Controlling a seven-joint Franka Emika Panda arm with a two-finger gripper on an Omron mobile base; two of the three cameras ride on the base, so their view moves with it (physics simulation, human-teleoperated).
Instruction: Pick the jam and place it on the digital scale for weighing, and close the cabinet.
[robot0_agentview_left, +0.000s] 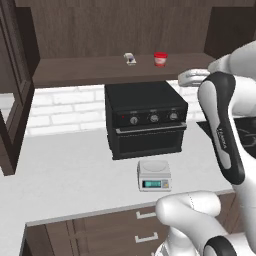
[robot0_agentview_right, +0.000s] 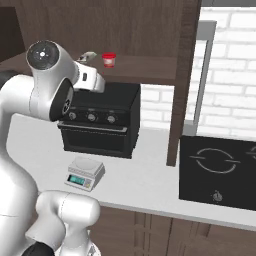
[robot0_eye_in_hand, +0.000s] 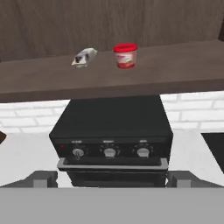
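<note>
On the open cabinet (robot0_agentview_left: 30, 40) shelf, above the black oven (robot0_agentview_left: 145, 120), the jam (robot0_agentview_left: 160, 59) stood upright, a small red jar with a red lid and pale band. Just to its left, a little apart and not touching, lay a small grey-white object (robot0_agentview_left: 130, 58), tilted on its side. The same pair showed from the hand camera, the jam (robot0_eye_in_hand: 125, 55) to the right of the grey-white object (robot0_eye_in_hand: 84, 57), both on the brown shelf board with the dark wood back wall behind them.

The oven sat on the pale tabletop (robot0_agentview_left: 65, 175) directly under the shelf, its flat black top close beneath the board and its three knobs facing the robot. It stood between the arm and the space below the jam. In front of the oven, near the tabletop's front edge, rested the digital scale (robot0_agentview_left: 154, 175), its round plate bare and its teal display facing forward. A black cooktop (robot0_agentview_right: 220, 170) lay on the tabletop to the right, past the upright cabinet side panel. One glass-panelled door stood swung open at the far left of the left base view.

The hand (robot0_eye_in_hand: 112, 178) was held up at about the shelf's height, facing the shelf, its two tips set wide apart with nothing between them. The white arm hung over the oven's right side in the left base view, well short of the jam. Brown drawers (robot0_agentview_left: 115, 230) ran beneath the tabletop.
</note>
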